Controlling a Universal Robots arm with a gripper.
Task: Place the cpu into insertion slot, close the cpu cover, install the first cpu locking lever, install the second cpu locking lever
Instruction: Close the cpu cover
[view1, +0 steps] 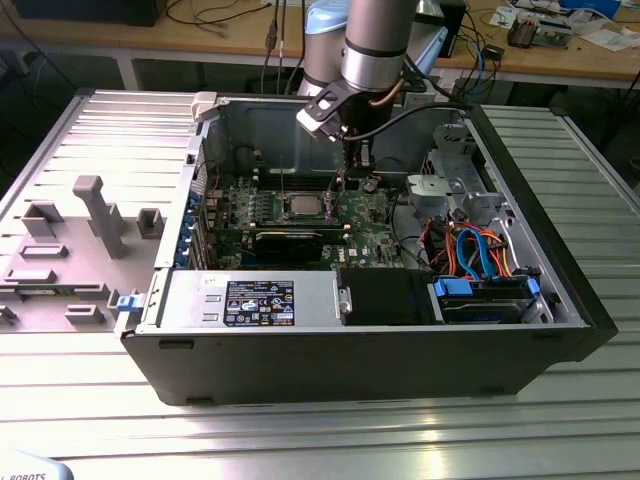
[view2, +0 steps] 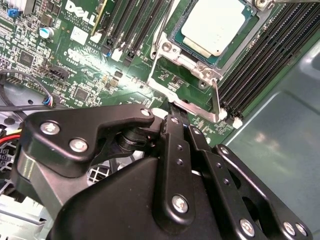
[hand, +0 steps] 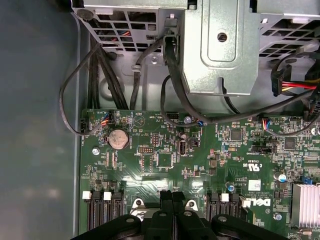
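Observation:
The cpu (view2: 212, 30) lies flat with its silver top up in the insertion slot (view2: 165, 47) on the green motherboard (view1: 370, 215). The silvery cpu cover (view2: 205, 72) stands open beside it. A thin metal locking lever (view2: 216, 100) runs along one side of the slot. My gripper (view2: 175, 111) is shut with nothing between its black fingers. It hangs just above the board, beside the slot's corner and close to that lever. In the exterior view the gripper (view1: 352, 178) is to the exterior view's right of the cpu (view1: 303, 205). The fingertips (hand: 166, 196) point at the board.
Long black memory slots (view2: 280, 50) flank the socket. A metal drive cage (hand: 215, 45) and black cables (hand: 170, 90) stand past the board's edge. The case holds a power supply (view1: 250, 300) and blue-cabled drives (view1: 480, 290). A grey fixture (view1: 100, 215) sits outside the case.

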